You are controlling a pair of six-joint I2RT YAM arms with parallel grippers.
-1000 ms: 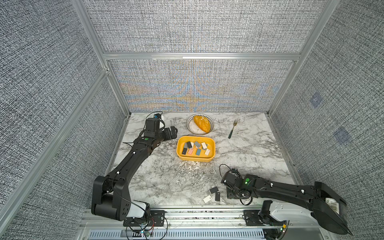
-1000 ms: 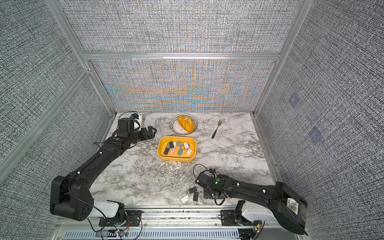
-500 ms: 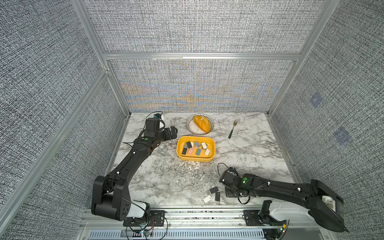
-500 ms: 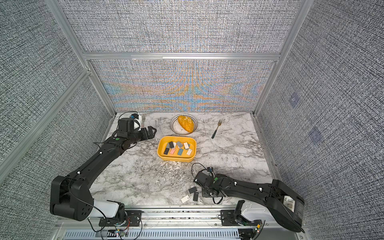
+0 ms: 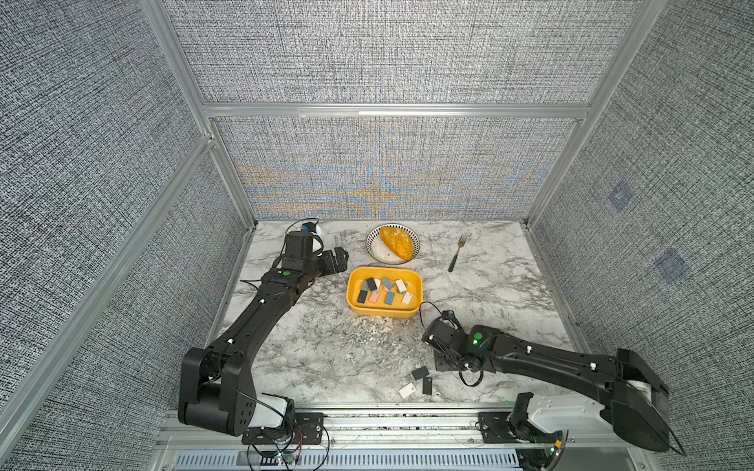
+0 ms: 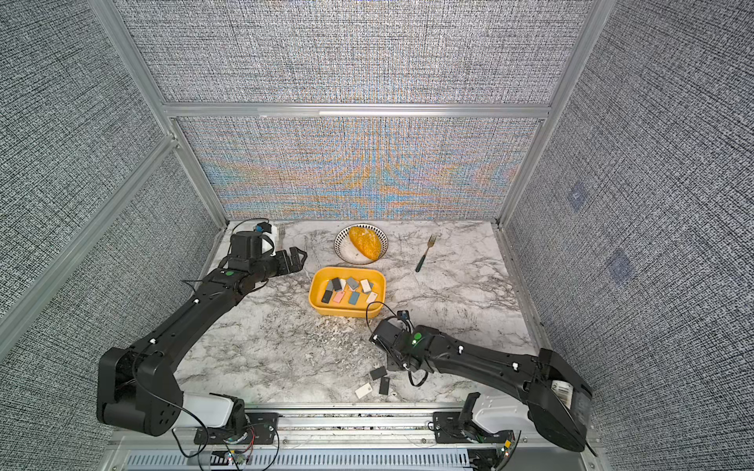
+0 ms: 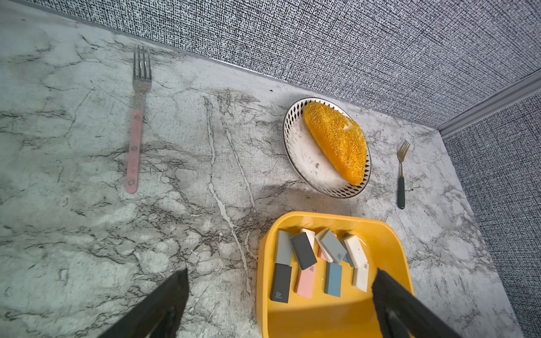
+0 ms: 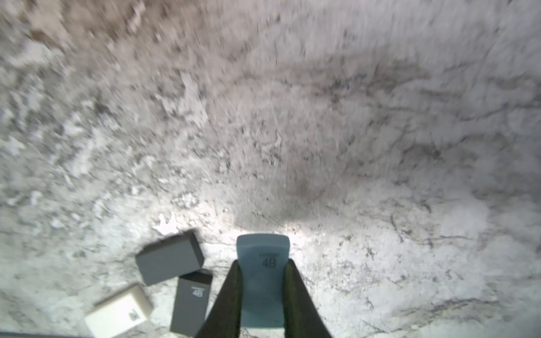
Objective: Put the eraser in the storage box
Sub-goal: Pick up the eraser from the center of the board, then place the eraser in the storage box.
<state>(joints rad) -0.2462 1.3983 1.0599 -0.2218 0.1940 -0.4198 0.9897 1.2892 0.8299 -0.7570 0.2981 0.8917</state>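
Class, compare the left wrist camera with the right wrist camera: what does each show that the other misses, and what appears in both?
Only the left wrist view: the yellow storage box holding several boxed erasers, the plate with bread, a pink-handled fork, a green-handled fork, and the left tool, open.
Only the right wrist view: the right tool shut on a blue-grey eraser, with two dark erasers and a white eraser lying loose beside it.
Both: the marble table and erasers stamped 4B.
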